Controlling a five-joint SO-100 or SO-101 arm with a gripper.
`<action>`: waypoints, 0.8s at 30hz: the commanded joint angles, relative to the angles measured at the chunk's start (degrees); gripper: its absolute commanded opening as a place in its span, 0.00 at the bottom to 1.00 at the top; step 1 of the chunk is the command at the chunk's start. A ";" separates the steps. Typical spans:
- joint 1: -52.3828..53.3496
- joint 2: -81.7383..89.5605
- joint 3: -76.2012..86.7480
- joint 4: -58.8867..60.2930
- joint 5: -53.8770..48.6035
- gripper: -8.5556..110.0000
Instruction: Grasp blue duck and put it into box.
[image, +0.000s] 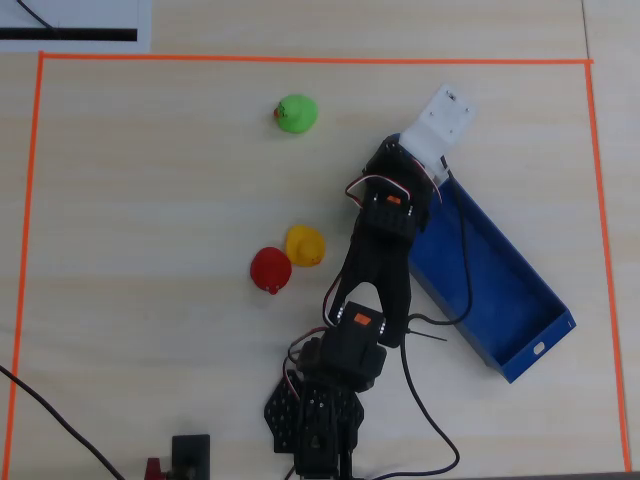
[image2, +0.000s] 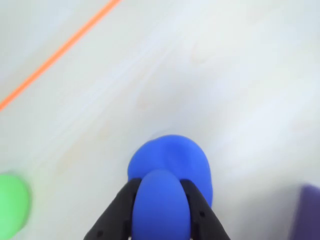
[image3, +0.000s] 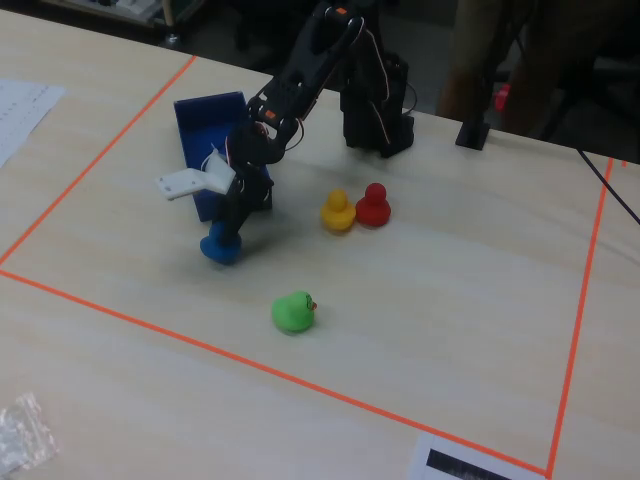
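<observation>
The blue duck (image2: 170, 167) sits between my gripper's (image2: 160, 189) black fingers (image2: 120, 207), which are shut on its sides. In the fixed view the blue duck (image3: 221, 245) is at or just above the tabletop, below the gripper (image3: 229, 230), a short way in front of the box (image3: 204, 118). The overhead view hides the duck under the white wrist mount (image: 440, 125). There the box (image: 541, 349), a long blue low-walled tray, lies at right with the arm (image: 385, 235) along its left wall. A blurred corner of the box (image2: 308, 210) shows at the wrist view's right edge.
A green duck (image: 297, 113) (image3: 293, 312) (image2: 10, 210) stands apart near the tape border (image: 300, 60). A yellow duck (image: 305, 245) (image3: 337, 211) and a red duck (image: 270, 269) (image3: 375, 205) touch each other left of the arm. Cables (image: 440, 420) trail by the arm's base.
</observation>
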 joint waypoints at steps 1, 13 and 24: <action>2.64 17.93 1.14 6.50 0.70 0.07; 30.41 52.29 10.55 23.29 -3.78 0.07; 36.56 50.89 30.76 14.33 -17.84 0.07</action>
